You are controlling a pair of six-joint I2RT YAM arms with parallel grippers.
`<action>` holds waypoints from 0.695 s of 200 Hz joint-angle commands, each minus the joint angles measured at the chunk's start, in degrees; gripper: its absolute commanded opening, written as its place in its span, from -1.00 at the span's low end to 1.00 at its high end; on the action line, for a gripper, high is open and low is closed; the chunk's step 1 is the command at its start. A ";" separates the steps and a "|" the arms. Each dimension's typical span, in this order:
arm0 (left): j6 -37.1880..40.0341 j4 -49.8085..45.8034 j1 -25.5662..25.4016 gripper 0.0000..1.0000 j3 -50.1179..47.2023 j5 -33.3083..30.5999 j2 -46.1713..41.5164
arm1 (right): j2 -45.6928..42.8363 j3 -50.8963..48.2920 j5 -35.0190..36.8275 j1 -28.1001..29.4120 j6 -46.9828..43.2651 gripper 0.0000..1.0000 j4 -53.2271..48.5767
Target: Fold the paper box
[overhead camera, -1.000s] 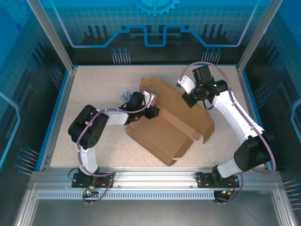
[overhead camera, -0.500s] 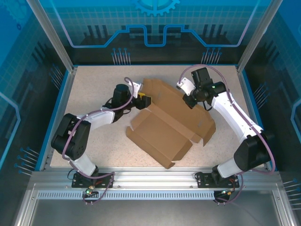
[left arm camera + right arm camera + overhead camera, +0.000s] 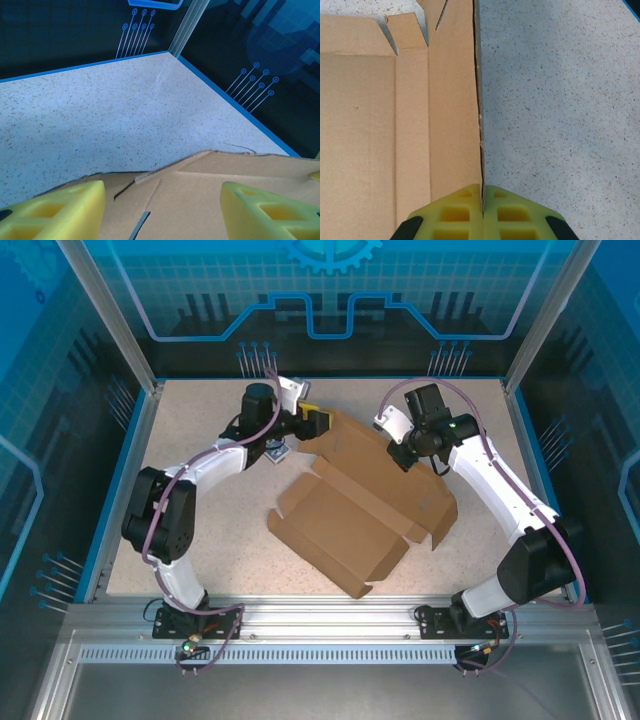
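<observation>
— Where does the paper box (image 3: 365,505) lie?
— Mid-frame on the table (image 3: 200,530), top view.
— Around it?
— Left gripper (image 3: 318,420) over its upper-left corner, right gripper (image 3: 400,454) at its upper-right edge, a small card pack (image 3: 276,450) just left.

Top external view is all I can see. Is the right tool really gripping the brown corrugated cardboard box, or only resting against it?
Observer: Gripping. In the right wrist view the right tool is shut, and a thin edge of the brown corrugated cardboard box runs into the seam between its yellow pads.
Operator: And the other arm?
Observer: The left tool is open in the left wrist view, yellow fingers wide apart over the box's edge; touching or not, I cannot tell.
Operator: Anything between them?
Observer: A short dark slit cut in the cardboard.
</observation>
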 commanded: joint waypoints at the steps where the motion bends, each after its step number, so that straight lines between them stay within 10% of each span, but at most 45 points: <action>1: -0.35 -2.55 0.47 0.27 2.93 4.07 1.24 | -1.29 0.48 0.67 0.80 -0.43 -1.00 0.27; 139: -3.67 2.74 -1.17 0.08 0.30 11.92 1.08 | 1.76 3.33 0.41 2.40 1.37 -1.00 1.57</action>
